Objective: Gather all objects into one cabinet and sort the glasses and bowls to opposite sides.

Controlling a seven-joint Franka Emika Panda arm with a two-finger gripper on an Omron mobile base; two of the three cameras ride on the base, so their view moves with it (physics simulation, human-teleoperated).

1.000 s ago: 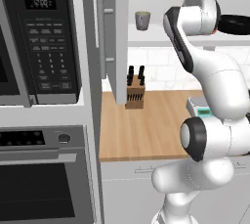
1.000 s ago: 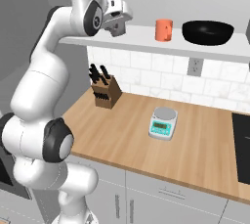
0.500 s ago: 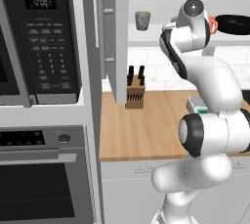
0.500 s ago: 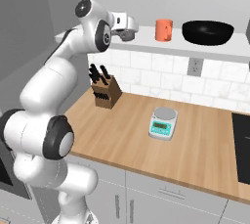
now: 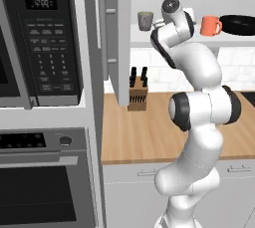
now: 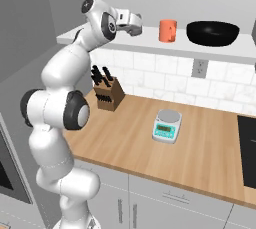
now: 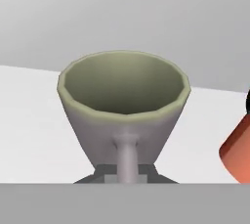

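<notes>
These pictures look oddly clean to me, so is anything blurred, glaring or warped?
Left base view: even, flat light, no glare, knife block sharp. Right base view: soft shadow under the scale. Hand view: grey-green cup looms large and faceted, its edges slightly soft.

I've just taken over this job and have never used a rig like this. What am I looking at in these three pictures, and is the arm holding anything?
It is a white robot arm on a driving base, in a kitchen. Two pictures come from cameras on the base, behind the arm to its left and right. The third looks along the gripper.

On the white shelf stand a grey-green cup, an orange mug and a black bowl. On the wooden counter are a knife block and a white scale.

The gripper is shut, right at the cup's handle. Whether it grips the handle I cannot tell.
</notes>
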